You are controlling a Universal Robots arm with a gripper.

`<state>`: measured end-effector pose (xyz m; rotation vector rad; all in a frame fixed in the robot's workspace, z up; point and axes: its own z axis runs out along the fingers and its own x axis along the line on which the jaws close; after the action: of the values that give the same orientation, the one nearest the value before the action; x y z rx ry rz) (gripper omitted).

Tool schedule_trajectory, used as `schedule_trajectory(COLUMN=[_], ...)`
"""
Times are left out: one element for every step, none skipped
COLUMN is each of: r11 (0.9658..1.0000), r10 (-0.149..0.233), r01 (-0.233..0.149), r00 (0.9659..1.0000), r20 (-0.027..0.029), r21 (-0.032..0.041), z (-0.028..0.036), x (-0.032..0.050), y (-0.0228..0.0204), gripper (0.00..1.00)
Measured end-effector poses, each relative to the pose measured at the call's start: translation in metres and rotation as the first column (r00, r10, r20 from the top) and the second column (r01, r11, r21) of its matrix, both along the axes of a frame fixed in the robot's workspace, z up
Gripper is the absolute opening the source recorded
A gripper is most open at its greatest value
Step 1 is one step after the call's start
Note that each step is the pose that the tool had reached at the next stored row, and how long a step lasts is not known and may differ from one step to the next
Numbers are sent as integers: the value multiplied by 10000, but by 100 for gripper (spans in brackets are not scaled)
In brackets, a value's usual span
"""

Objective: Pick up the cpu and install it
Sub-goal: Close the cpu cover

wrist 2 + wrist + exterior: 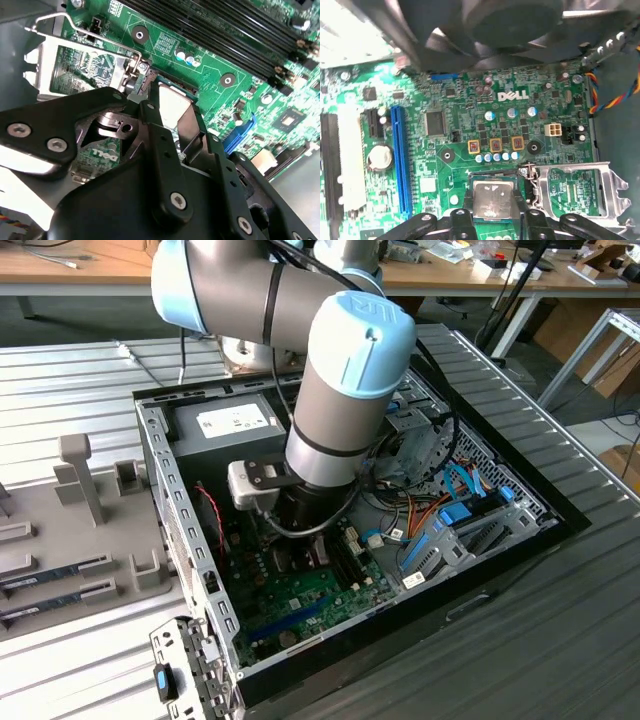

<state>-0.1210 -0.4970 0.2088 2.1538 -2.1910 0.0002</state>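
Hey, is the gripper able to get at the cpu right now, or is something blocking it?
Probably yes: in both wrist views the gripper already has a finger on each side of the cpu at the socket, whose metal retention frame is swung aside.

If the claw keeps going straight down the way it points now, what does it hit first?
Most likely the cpu itself: the claw sits right over the chip in both wrist views, with the socket on the green motherboard under it. How much gap remains is unclear.
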Motion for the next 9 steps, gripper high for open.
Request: schedule_trajectory(r11=[9989, 9981, 9970, 9959, 9952, 9951, 9951, 9954, 9959], r10=[467, 608, 773, 901, 976, 989, 986, 953, 908], r01=[-467, -608, -773, -901, -976, -989, -986, -953, -908], r00=[9989, 9981, 9970, 9959, 9952, 9951, 9951, 9955, 9959], r20=[0, 0, 0, 1, 0, 0, 1, 2, 3], r21=[2, 2, 2, 3, 3, 5, 15, 23, 29], z=[0, 0, -1, -1, -1, 0, -1, -1, -2], x=[5, 6, 5, 5, 5, 5, 5, 5, 5], y=[0, 0, 0, 1, 3, 8, 11, 15, 16], gripper=[40, 40, 40, 40, 40, 40, 40, 40, 40])
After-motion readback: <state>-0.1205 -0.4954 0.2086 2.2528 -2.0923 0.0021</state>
